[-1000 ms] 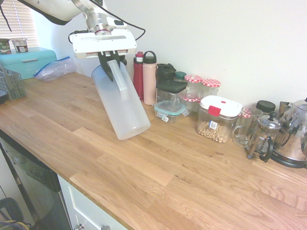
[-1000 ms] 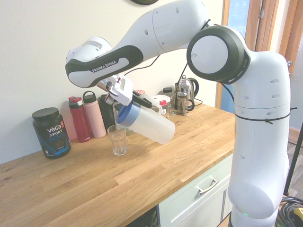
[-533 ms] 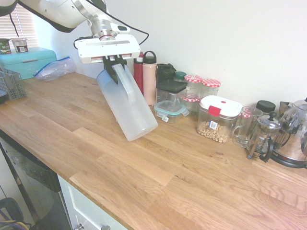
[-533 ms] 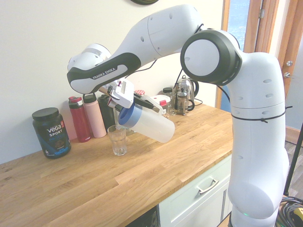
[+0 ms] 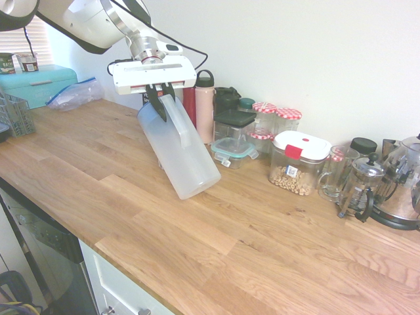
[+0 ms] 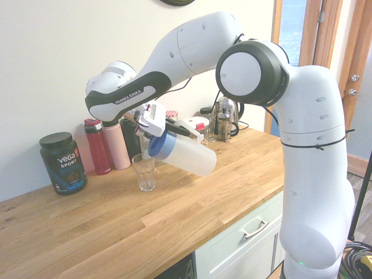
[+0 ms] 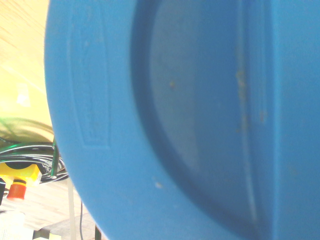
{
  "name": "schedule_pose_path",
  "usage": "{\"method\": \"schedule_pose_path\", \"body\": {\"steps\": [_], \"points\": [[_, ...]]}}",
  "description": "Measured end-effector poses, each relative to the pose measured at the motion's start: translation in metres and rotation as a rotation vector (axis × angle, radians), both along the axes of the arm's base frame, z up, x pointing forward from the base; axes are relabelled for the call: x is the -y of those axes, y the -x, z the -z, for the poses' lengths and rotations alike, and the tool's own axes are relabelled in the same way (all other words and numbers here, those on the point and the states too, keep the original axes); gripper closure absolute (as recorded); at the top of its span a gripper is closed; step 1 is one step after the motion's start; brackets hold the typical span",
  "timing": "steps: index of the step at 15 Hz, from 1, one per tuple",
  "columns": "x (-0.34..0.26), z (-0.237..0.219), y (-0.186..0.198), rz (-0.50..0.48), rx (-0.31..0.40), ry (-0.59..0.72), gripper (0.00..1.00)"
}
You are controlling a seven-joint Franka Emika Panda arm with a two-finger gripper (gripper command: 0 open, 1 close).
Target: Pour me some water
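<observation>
A tall frosted-white plastic jug (image 5: 180,149) (image 6: 189,155) with a blue lid (image 6: 157,145) (image 7: 190,115) hangs tilted in the air over the wooden counter (image 5: 98,177), lid end lower in the second exterior view. My gripper (image 5: 157,93) (image 6: 152,123) is shut on its side handle near the top. The lid fills the wrist view. A small clear drinking glass (image 6: 144,172) stands upright on the counter just below and left of the lid. The water itself is too faint to see.
Along the wall stand a red bottle (image 6: 97,146), a pink bottle (image 5: 205,105), jars, food containers (image 5: 298,161), a French press (image 5: 357,187) and a kettle (image 5: 401,190). A black tub (image 6: 63,162) sits left of the glass. A teal box (image 5: 39,82) is at the far end.
The arm has barely moved the tilted jug; its blue lid is still just above the glass.
</observation>
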State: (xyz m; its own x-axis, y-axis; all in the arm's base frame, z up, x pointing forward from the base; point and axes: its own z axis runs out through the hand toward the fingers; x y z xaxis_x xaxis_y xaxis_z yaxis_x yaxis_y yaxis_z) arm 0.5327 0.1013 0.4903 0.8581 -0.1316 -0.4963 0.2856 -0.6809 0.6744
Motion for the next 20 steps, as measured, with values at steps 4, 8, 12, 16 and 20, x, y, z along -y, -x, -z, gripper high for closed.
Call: {"method": "schedule_pose_path", "body": {"steps": [4,8,12,16,20], "points": [[0.002,-0.001,-0.002,0.0,0.012,-0.012,1.0],[0.006,-0.039,0.007,0.017,0.107,-0.157,1.0],[0.047,-0.106,0.048,0.104,0.26,-0.354,1.0],[0.097,-0.116,0.076,0.275,0.375,-0.497,1.0],[0.172,-0.089,0.113,0.459,0.487,-0.599,1.0]]}}
